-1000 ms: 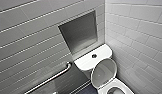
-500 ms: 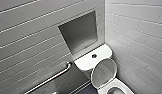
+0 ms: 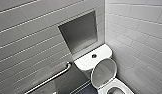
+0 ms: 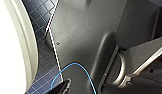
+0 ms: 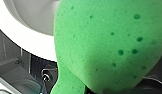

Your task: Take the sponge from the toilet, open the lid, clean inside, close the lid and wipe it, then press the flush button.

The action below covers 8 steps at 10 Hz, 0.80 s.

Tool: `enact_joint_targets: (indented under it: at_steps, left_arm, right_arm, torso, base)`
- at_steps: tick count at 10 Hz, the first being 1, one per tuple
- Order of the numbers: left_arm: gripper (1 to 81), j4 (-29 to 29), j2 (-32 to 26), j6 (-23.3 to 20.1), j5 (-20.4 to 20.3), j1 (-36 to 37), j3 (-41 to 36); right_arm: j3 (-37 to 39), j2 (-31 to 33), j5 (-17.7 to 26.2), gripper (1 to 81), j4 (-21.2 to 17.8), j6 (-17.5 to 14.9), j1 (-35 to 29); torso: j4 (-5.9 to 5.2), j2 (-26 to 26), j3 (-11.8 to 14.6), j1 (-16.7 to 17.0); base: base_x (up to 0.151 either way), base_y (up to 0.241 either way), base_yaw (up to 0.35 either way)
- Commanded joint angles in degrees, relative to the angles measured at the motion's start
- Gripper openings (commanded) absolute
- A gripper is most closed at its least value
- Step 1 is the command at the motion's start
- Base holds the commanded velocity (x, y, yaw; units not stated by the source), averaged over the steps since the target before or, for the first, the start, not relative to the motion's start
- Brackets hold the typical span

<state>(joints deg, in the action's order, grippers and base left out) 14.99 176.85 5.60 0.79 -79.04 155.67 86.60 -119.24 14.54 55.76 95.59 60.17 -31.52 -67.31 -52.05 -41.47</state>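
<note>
The white toilet [image 3: 85,62] stands in the corner of the room in the head view. Its oval lid [image 3: 104,72] is raised against the tank, and the bowl's seat rim [image 3: 119,87] lies open below it. The dark round flush button [image 3: 94,56] sits in the middle of the tank top. In the right wrist view the bright green sponge [image 5: 104,45] shows large and close, held by my right gripper just over the toilet's white rim [image 5: 29,42]. In the left wrist view the toilet's white outer side [image 4: 9,50] is close by; my left gripper holds nothing.
A metal grab bar [image 3: 50,78] runs along the grey tiled wall left of the toilet. A recessed steel niche [image 3: 79,32] sits above the tank. White tiled wall [image 3: 137,37] closes the right side. Dark blue floor tiles [image 4: 39,15] lie beside the bowl.
</note>
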Motion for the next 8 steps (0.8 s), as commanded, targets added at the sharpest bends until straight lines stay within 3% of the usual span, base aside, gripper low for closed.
enact_joint_targets:
  at_steps: [1,4,8]
  left_arm:
    - [81.1,0.1,-1.1,-0.4,4.1,0.0,0.3]
    - [81.1,0.1,-1.3,-0.4,4.1,0.0,0.5]
    - [81.1,-0.1,-1.6,-0.4,4.1,0.0,0.6]
  right_arm:
    - [-12.3,-4.2,21.8,1.0,2.9,0.0,-17.6]
    - [-8.1,-13.1,27.9,1.0,2.6,0.0,-25.4]
    - [13.3,-30.8,28.1,1.0,0.5,-0.3,-30.1]
  torso:
    - [0.02,0.0,0.0,0.0]
    - [0.02,0.0,0.0,0.0]
    - [0.0,0.0,0.0,0.0]
  base:
    - [0.0,0.0,0.0]
    - [0.0,0.0,0.0]
    - [0.0,0.0,0.0]
